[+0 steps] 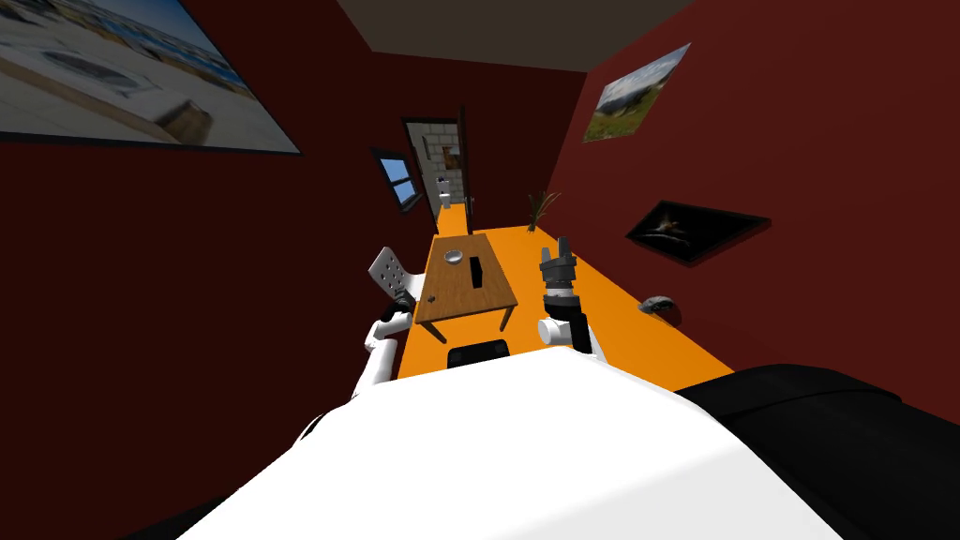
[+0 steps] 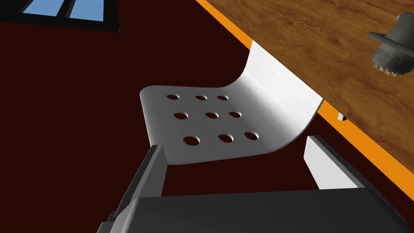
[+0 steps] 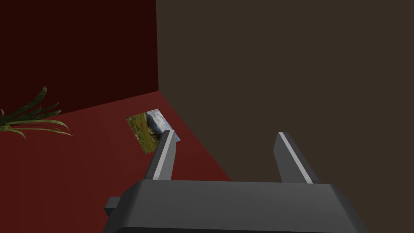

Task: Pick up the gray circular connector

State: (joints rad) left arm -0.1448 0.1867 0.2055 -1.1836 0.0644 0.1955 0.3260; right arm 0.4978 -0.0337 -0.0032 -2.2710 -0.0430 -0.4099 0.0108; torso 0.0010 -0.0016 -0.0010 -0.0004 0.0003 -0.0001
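Left tool point(image 2: 233, 143) gaping released, gripping nothing, hovering beside the white perforated chair point(image 2: 210, 121); gray circular connector point(image 2: 390, 48) lying on the wooden surface point(image 2: 315, 44), apart from the tool, partly cut off at the view's edge; right tool point(image 3: 226, 134) raised, released, empty

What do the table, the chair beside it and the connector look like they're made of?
Table: wood, brown grain lines, satin. Chair: light grey, streaked sheen, maybe brushed metal or plastic. Connector: dull grey-green, probably metal; unsure.
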